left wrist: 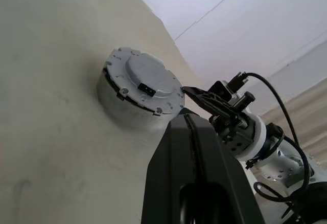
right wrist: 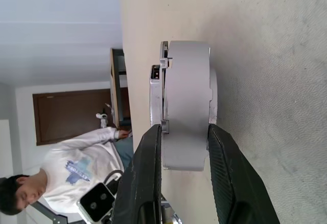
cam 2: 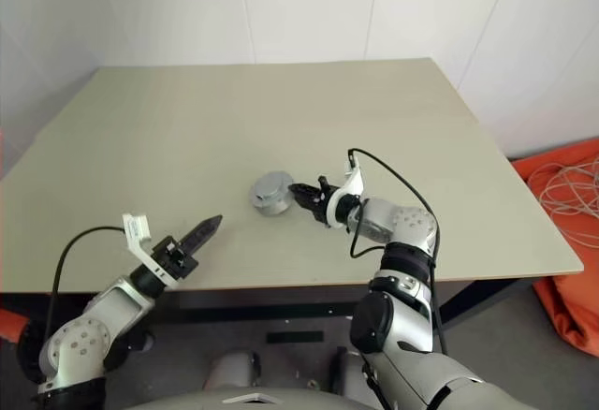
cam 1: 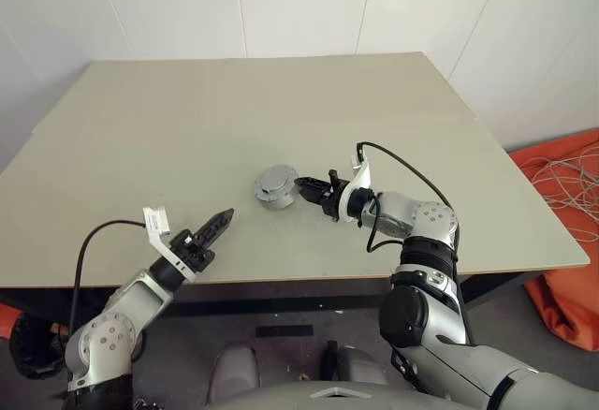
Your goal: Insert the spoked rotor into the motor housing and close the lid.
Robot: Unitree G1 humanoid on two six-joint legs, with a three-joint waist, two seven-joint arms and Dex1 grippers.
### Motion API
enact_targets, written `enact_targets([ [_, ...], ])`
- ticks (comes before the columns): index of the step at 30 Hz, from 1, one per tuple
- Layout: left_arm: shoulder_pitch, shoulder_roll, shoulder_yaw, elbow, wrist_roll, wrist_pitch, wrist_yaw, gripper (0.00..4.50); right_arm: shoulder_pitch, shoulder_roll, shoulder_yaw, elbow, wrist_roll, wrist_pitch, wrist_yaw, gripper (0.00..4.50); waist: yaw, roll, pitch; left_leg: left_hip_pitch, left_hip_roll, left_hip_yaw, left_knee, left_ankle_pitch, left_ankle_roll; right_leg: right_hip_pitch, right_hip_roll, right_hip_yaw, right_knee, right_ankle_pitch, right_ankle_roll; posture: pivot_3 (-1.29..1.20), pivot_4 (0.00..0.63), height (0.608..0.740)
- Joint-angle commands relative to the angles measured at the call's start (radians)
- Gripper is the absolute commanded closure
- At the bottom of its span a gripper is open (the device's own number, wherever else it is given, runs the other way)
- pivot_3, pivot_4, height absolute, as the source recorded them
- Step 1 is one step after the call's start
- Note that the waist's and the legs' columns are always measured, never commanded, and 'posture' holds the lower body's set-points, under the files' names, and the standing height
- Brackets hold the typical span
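The motor housing [cam 1: 272, 195] stands near the middle of the table, a short silver-grey cylinder. The lid [left wrist: 145, 78] lies flat on top of it, with a raised centre and a small dark socket. The spoked rotor is hidden. My right gripper [cam 1: 301, 184] reaches in from the right, shut on the housing's near edge; in the right wrist view one of its fingers [right wrist: 145, 152] lies against the lid side and the other against the base. My left gripper [cam 1: 225, 215] is shut and empty near the table's front left edge, pointing toward the housing from a distance.
The beige table [cam 1: 187, 129] stands in front of white walls. An orange cover with loose cables [cam 1: 571, 232] lies on the floor to the right. A person in a white shirt [right wrist: 76, 162] sits beyond the table in the right wrist view.
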Motion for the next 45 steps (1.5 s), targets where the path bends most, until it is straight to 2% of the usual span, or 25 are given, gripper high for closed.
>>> enact_targets([
  [1, 0.015, -0.037, 0.022, -0.005, -0.142, 0.034, 0.094, 4.5, -0.012, 0.064, -0.001, -0.008, 0.068, -0.012, 0.01, 3.46, 0.0, 0.0, 0.0, 0.0, 0.0, 0.0, 0.0, 0.0, 0.0, 0.0, 0.0, 0.0, 0.0, 0.0, 0.001, 0.0, 0.0, 0.74],
  [9, 0.011, -0.067, 0.004, 0.038, -0.317, 0.048, 0.191, 4.5, -0.015, 0.063, -0.005, -0.013, 0.099, -0.016, 0.001, 3.46, -0.01, 0.0, 0.0, 0.0, -0.001, 0.0, 0.0, 0.0, 0.0, 0.0, 0.002, 0.001, 0.0, 0.003, 0.005, 0.0, 0.0, 0.74],
  [20, -0.024, -0.046, -0.038, 0.078, -0.315, 0.027, 0.2, 4.5, -0.015, 0.059, 0.007, -0.016, 0.134, -0.036, 0.007, 3.46, -0.016, 0.0, 0.0, 0.0, -0.001, 0.0, 0.002, 0.0, 0.0, 0.001, 0.002, 0.001, 0.0, 0.004, 0.006, 0.0, 0.0, 0.74],
  [25, -0.037, -0.07, -0.017, 0.113, -0.381, 0.01, 0.226, 4.5, -0.028, 0.057, 0.005, -0.02, 0.166, -0.035, -0.009, 3.46, -0.016, 0.0, 0.0, 0.0, -0.001, 0.0, 0.003, 0.0, 0.0, 0.001, 0.002, 0.001, 0.0, 0.004, 0.006, 0.0, 0.0, 0.74],
  [28, -0.053, -0.076, -0.007, 0.143, -0.41, 0.0, 0.242, 3.93, -0.036, 0.058, 0.006, -0.028, 0.189, -0.034, -0.02, 3.46, -0.015, 0.0, 0.0, 0.0, -0.001, 0.0, 0.003, 0.0, 0.0, 0.002, 0.002, 0.002, 0.0, 0.004, 0.007, 0.0, 0.0, 0.74],
  [40, -0.114, -0.087, -0.018, 0.173, -0.484, -0.01, 0.282, 0.01, -0.053, 0.079, 0.03, -0.083, 0.366, -0.015, -0.142, 3.46, -0.015, 0.0, 0.0, 0.006, -0.001, -0.001, 0.004, 0.0, 0.0, 0.008, 0.002, 0.002, 0.0, 0.004, 0.007, 0.0, 0.0, 0.74],
  [45, -0.134, -0.095, -0.027, 0.178, -0.505, -0.013, 0.292, 0.0, -0.044, 0.08, 0.063, -0.102, 0.45, -0.032, -0.202, 3.46, -0.015, 0.0, 0.0, 0.007, -0.001, -0.001, 0.004, 0.0, 0.0, 0.01, 0.002, 0.001, 0.0, 0.004, 0.007, 0.0, 0.0, 0.74],
])
